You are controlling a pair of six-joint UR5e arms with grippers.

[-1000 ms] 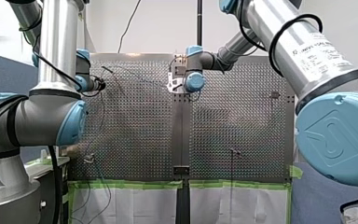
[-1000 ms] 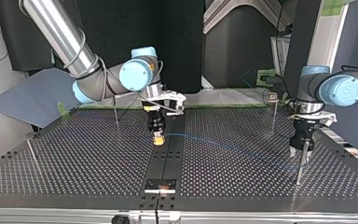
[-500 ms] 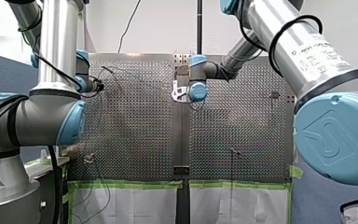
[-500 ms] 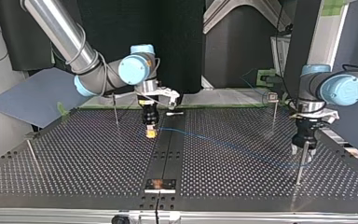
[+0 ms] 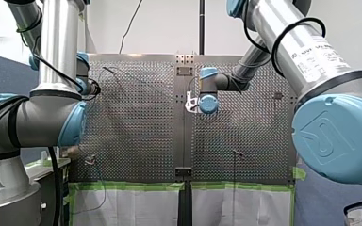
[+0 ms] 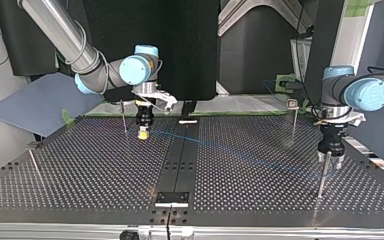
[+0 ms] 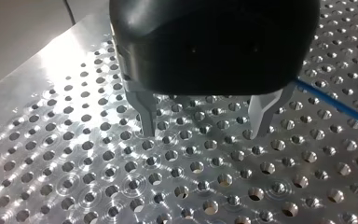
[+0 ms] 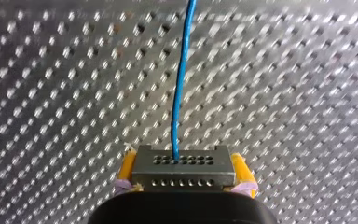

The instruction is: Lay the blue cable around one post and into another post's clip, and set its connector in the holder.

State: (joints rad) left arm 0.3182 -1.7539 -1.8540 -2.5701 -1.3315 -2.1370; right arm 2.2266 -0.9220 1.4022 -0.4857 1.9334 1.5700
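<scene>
My right gripper (image 8: 182, 186) is shut on the grey connector (image 8: 182, 165), which sits between its yellow pads (image 8: 127, 170). The blue cable (image 8: 182, 79) leaves the connector and runs straight ahead over the perforated plate. In the top view my right gripper (image 6: 142, 133) hangs just above the table at the back left. From there the blue cable (image 6: 240, 152) stretches across to a thin post (image 6: 321, 175) at the right. My left gripper (image 6: 330, 156) stands over that post. My left gripper (image 7: 204, 133) is open with nothing between its metal fingers (image 7: 144, 116), and the cable (image 7: 335, 105) passes beside it.
A post with a clip on top (image 6: 293, 107) stands at the top view's back right. Two more posts (image 6: 124, 117) (image 6: 35, 162) stand at its left. A holder block (image 6: 171, 198) sits on the dark centre strip (image 6: 182, 160) near the front edge, and a small white piece (image 6: 188, 121) lies at the back.
My right gripper has carried the connector toward the top view's back left, and the cable has swung with it. My left gripper has shifted slightly by its post.
</scene>
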